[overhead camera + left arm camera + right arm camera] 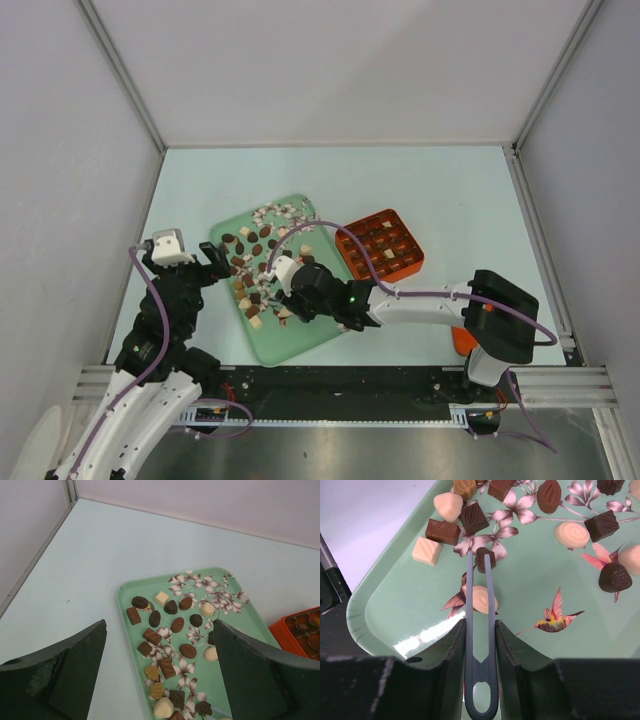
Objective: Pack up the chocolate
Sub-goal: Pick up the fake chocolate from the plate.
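The right end effector [480, 630] is closed down on slim dark grey plastic tweezers [479, 680], its two black fingers [451, 647] pressing the prongs from either side near their joined end. The prongs run forward, close together, over a mint-green rectangular tray printed with flowers and hummingbirds [360, 605]. Their tips reach a small dark brown chocolate piece [485, 560]: the left tip is at its side and the right prong crosses its top. Whether the piece is pinched or only touched cannot be told. A round cream piece [482, 599] lies on the tray under the prongs, nearer the fingers. Beyond the tips, more of the chocolate [443, 531] lies scattered on the tray in dark brown, lighter brown and cream, in square, round and leaf shapes.

In the overhead view this end effector [290, 285] is over the near middle of the tray [300, 340]. The left end effector [160, 625] has its jaws spread wide with nothing between them. It is at the tray's left side [205, 262], looking across the loose pieces [177, 625].

Just to the right of the tray, an orange square box with a grid of cells [385, 245] sits on the pale blue worktop [450, 200]. A few cells hold cream pieces.
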Controlling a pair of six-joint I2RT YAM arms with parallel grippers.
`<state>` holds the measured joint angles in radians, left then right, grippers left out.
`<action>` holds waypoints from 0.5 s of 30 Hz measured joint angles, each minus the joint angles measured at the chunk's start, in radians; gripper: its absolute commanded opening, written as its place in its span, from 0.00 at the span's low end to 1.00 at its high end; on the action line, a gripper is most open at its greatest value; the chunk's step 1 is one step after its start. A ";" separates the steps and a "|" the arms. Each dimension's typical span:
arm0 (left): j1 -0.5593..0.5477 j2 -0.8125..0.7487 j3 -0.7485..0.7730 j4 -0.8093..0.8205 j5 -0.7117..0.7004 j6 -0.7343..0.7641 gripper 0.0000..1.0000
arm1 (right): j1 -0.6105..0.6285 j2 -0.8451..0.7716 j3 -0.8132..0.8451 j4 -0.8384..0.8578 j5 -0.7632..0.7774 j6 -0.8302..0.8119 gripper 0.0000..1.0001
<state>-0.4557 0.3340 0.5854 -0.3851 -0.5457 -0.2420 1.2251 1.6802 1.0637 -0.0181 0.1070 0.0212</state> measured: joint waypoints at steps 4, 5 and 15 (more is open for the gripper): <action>0.000 0.000 0.000 0.000 0.000 0.000 0.92 | 0.000 0.009 0.008 -0.002 0.003 0.000 0.33; 0.000 0.000 0.000 0.000 0.000 0.000 0.92 | 0.000 0.011 0.011 -0.002 0.005 0.000 0.33; 0.000 0.000 0.000 0.000 0.000 0.000 0.92 | 0.000 0.031 0.024 -0.003 0.016 -0.028 0.35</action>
<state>-0.4557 0.3340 0.5854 -0.3847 -0.5457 -0.2420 1.2247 1.7115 1.0874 -0.0208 0.1234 -0.0067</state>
